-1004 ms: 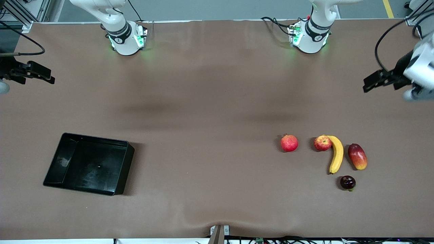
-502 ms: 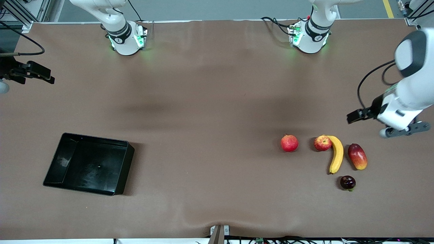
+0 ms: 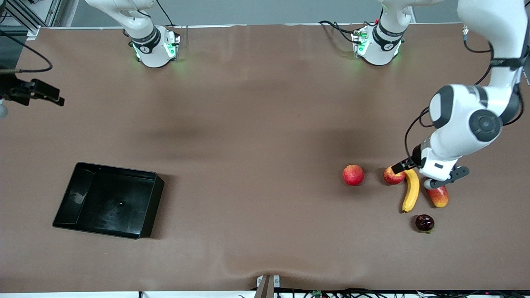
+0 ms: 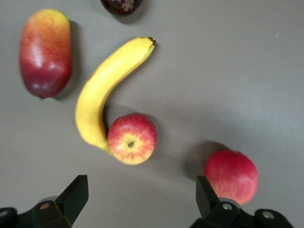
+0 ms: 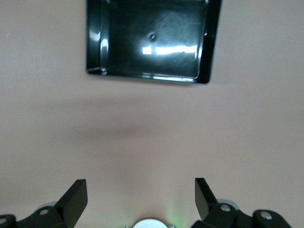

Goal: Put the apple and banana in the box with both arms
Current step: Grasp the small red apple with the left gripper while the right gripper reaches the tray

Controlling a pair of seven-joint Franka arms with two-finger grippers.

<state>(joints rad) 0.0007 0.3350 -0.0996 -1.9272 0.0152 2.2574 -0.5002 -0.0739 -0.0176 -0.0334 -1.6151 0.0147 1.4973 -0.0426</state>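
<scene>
Apple sits on the surface touching the banana's blunt end, toward the left arm's end, well apart from the empty box. Left end effector hovers over it, fingers wide apart, nothing held. I'd drop straight down and straddle just the apple. Right end effector waits, open too.

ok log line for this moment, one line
left hand: open, over apple and banana | right hand: open, waiting at right arm's end | box: empty | fruit: none picked
</scene>
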